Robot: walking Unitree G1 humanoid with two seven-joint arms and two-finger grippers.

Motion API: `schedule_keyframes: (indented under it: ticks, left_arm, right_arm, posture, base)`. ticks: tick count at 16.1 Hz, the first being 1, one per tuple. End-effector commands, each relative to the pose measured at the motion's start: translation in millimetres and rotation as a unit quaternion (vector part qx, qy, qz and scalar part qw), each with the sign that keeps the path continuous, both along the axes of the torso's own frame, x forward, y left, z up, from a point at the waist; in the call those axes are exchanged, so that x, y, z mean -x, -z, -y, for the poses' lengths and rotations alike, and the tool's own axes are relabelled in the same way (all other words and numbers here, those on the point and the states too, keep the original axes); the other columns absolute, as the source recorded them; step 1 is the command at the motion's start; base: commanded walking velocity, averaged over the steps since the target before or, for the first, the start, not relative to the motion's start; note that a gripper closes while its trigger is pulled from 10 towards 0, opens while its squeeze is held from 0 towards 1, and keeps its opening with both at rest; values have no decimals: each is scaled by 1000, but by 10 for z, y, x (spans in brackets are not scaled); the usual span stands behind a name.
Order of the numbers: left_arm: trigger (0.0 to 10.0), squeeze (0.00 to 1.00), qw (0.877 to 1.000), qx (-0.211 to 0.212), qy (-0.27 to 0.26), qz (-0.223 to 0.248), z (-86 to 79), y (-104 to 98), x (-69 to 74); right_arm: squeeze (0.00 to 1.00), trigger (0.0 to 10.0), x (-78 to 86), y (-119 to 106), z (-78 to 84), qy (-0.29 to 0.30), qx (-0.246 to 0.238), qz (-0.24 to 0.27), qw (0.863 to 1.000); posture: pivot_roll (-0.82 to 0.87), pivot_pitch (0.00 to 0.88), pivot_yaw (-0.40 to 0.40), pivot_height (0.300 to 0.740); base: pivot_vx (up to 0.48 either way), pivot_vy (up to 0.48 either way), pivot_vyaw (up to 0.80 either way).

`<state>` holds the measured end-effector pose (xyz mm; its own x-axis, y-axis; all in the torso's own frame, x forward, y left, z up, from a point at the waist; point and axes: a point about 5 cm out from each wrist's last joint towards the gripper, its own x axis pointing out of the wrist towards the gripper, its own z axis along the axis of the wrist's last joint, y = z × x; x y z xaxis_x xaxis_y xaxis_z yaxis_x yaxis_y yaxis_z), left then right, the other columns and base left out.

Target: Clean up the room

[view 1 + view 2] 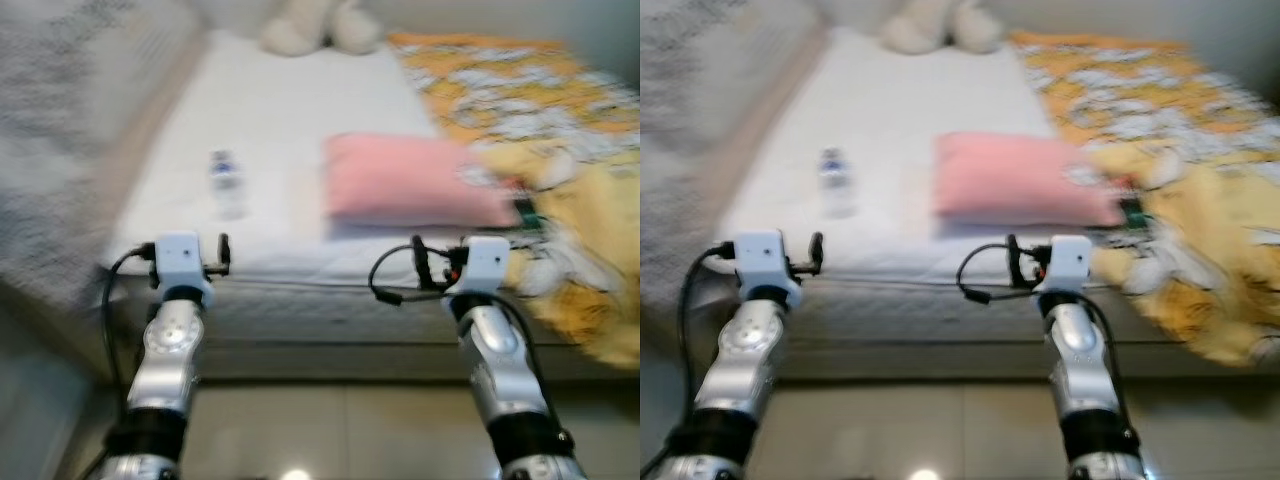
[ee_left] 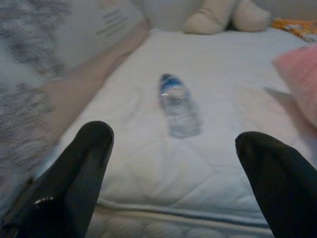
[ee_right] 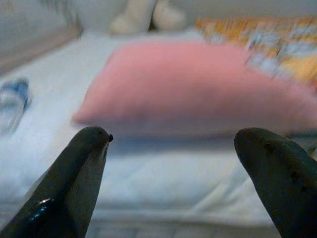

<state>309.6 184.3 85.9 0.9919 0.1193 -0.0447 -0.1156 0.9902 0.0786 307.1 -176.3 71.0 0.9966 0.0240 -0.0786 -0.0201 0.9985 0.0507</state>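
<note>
We stand at the foot of a bed point(image 1: 270, 130) with a white mattress; the head views are blurred. Both silver arms are raised in front of us, level with the near edge of the mattress.

Left gripper point(image 2: 173, 173): its two black fingers point(image 2: 79, 168) are spread wide apart and hold nothing. In the left wrist view they frame a clear plastic bottle point(image 2: 177, 105) with a blue cap end. The bottle lies on its side on the white sheet, ahead of the gripper and apart from it. In the head views the bottle point(image 1: 227, 182) sits on the left part of the mattress, just beyond the left wrist.

Right gripper point(image 3: 171, 163): its fingers point(image 3: 74, 178) are likewise spread wide, with nothing between them. They point at a pink pillow point(image 3: 198, 89), which lies flat on the sheet ahead of the gripper, not touching it. In the head views the pillow point(image 1: 415, 180) lies near the middle of the bed, to the right of the bottle and well apart from it.

A yellow and orange patterned blanket point(image 1: 540, 140) covers the right side of the bed and hangs over its near right corner; its edge lies beside the pillow. A cream plush toy point(image 1: 320, 28) sits at the far end of the mattress. A grey patterned panel stands along the left side. The floor point(image 1: 340, 430) below us is tiled.
</note>
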Motion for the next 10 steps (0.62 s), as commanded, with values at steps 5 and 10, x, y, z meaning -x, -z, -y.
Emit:
schedule_keyframes:
  ticks: [5, 10]
  left_arm:
    - [10000, 0, 1000, -2, -10, -5, -1, 18, 8]
    - [10000, 0, 998, -46, 37, 13, 191, -94, -110]
  right_arm:
    - [0, 10000, 28, -31, -11, -6, -10, 15, 1000]
    - [0, 10000, 30, -31, -35, -5, -14, 20, 1000]
  posture:
    - [-62, 0, -41, 740]
    - [-74, 0, -19, 740]
  base:
    - [0, -165, 0]
    - [0, -271, 0]
